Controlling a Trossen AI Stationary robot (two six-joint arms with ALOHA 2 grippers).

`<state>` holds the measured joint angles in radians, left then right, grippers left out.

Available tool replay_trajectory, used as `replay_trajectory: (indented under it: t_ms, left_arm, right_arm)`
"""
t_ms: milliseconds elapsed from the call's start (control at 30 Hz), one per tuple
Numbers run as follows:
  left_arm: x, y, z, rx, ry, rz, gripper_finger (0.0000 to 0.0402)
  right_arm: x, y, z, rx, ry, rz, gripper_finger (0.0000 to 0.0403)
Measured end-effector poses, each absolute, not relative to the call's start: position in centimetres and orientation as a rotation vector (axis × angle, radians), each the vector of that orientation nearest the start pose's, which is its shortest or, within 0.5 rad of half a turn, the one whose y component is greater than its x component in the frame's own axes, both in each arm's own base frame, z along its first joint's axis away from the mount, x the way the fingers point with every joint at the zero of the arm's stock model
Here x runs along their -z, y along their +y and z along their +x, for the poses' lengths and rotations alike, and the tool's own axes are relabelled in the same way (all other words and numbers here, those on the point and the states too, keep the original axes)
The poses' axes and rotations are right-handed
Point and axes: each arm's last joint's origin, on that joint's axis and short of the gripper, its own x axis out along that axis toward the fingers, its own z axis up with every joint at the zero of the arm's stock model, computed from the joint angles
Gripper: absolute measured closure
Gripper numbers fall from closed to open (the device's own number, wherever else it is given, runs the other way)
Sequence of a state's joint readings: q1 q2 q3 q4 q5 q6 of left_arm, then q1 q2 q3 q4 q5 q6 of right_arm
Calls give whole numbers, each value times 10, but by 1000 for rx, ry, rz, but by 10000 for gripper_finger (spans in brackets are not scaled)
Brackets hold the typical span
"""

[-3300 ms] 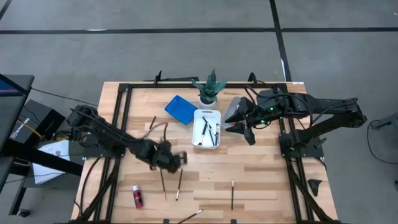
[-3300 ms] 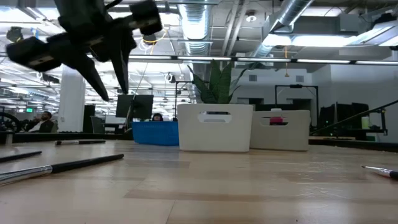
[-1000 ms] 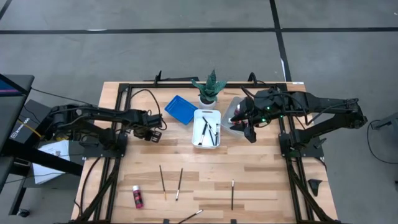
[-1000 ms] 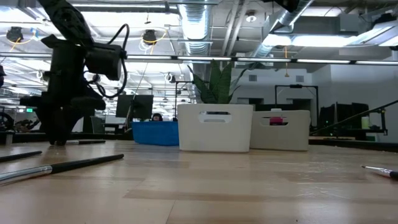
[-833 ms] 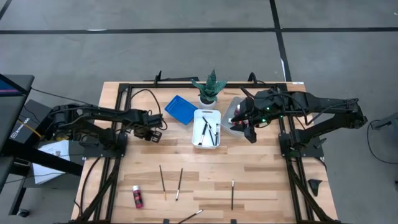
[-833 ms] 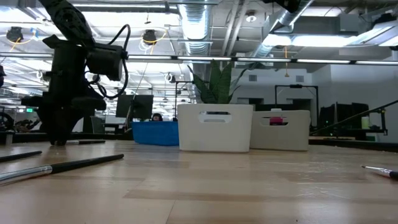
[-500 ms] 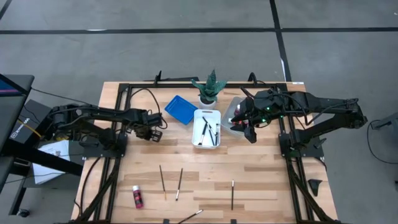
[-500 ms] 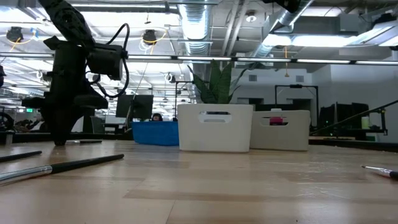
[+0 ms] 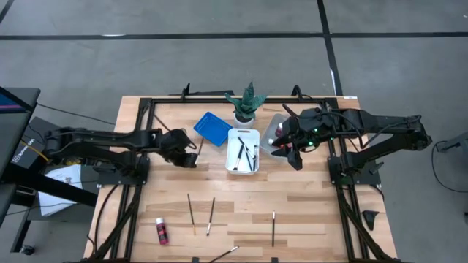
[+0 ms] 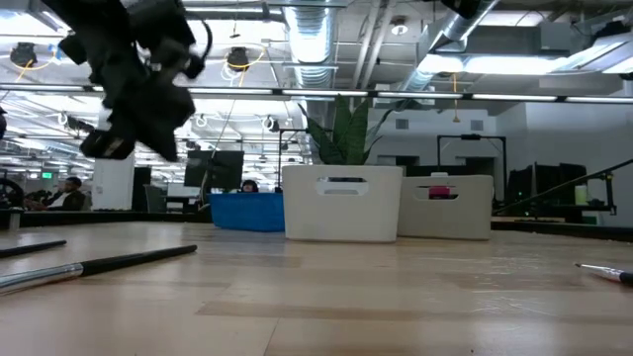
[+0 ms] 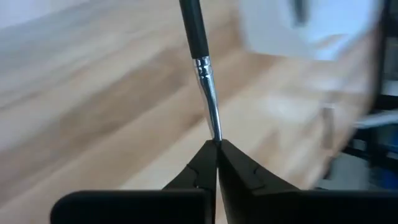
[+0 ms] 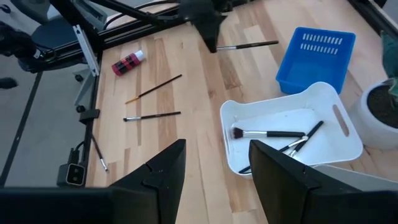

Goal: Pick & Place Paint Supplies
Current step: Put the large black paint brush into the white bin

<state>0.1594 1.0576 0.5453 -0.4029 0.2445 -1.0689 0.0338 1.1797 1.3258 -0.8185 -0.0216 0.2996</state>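
Note:
My left gripper (image 9: pixel 193 161) hangs over the table's far left part, left of the white tray (image 9: pixel 243 151), and is shut on a dark-handled paintbrush (image 11: pixel 198 43). My right gripper (image 12: pixel 217 146) is open above the grey tray (image 9: pixel 276 135) and touches nothing. Several brushes (image 12: pixel 273 134) lie in the white tray. A pink bottle (image 10: pixel 439 190) shows in the grey tray. Near the front edge, a red bottle (image 9: pixel 161 231) and several brushes (image 9: pixel 191 213) lie flat on the wood. My left gripper pinches the paintbrush at its metal ferrule end (image 11: pixel 214 134), only between the very tips of the two shut fingers (image 11: pixel 202 165). The brush sticks straight out ahead of the fingers, handle pointing toward the far edge and the blue tray (image 12: pixel 317 53). It is lifted clear of the table.
A blue tray (image 9: pixel 213 128) and a potted plant (image 9: pixel 246 102) stand behind the white tray. Black frame rails (image 9: pixel 143 139) run along the table's left and right sides. Bare wood lies between the trays and the front brushes. People show in the room behind.
My left gripper, which stood with its fingertips down at the table, has risen, tilted and moved right toward the white tray. The brush that lay on the table under it is now lifted clear.

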Motion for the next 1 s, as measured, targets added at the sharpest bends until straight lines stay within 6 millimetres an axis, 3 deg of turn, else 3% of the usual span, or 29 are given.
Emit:
replay_trajectory:
  t_ms: [200,400,600,800,1000]
  left_arm:
    - [-208,1,208,-219,681,-1173,401]
    - [-215,-17,236,-181,424,-1176,401]
    - [-200,-25,265,-195,290,-1185,401]
    - [-185,-27,298,-244,318,-1154,401]
    - [-176,-18,318,-339,291,-1140,401]
  right_arm:
    - [-383,8,229,69,670,277,230]
    - [-383,8,229,71,668,282,230]
    - [-383,10,229,71,666,303,230]
    - [-384,19,229,42,659,307,230]
    - [-384,26,228,44,657,303,230]
